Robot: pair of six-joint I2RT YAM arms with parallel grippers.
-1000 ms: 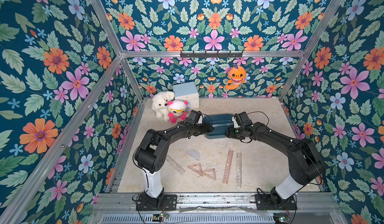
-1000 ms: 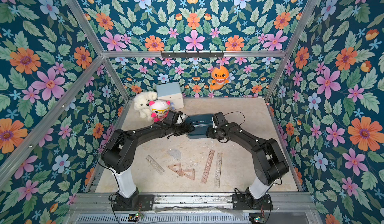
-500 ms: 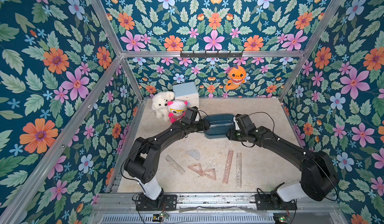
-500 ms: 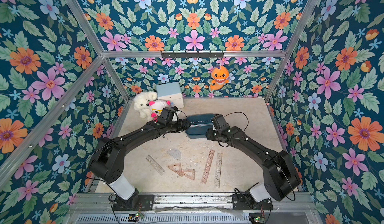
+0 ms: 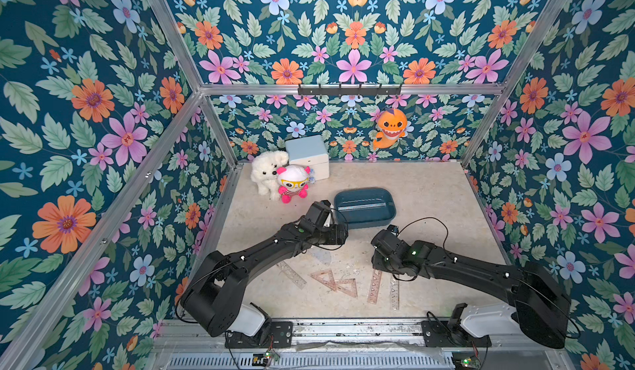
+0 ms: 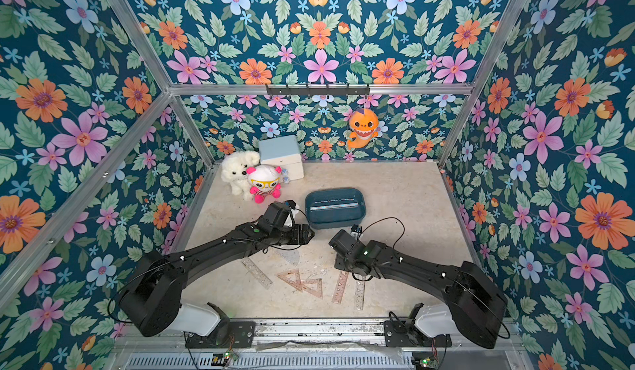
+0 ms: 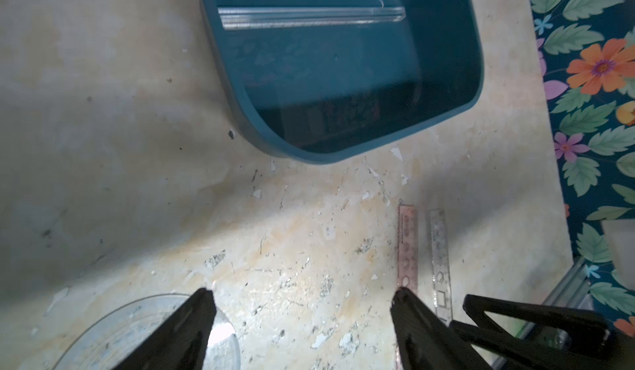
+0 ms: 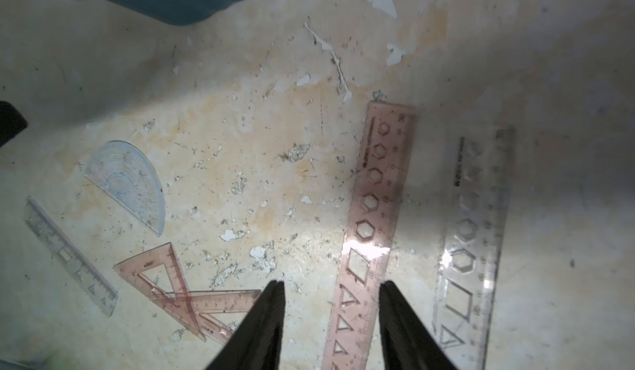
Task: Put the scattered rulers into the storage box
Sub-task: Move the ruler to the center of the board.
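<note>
Teal storage box [image 5: 369, 223] holding one clear ruler [image 7: 309, 16], protractor [image 8: 130, 186], two overlapping pink triangles [image 8: 180, 282], three straight rulers [image 8: 378, 213] flat on tabletop [image 8: 240, 110]

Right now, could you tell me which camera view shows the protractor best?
The right wrist view: the protractor shows whole, with its printed arcs visible. The left wrist view catches only part of it, at the picture's edge. In both top views it is small, faint and partly hidden.

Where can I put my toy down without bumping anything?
Bare table between the storage box and the right wall, also behind it. Crowded: rulers along the front, plush toys and pale box in the back-left corner.
</note>
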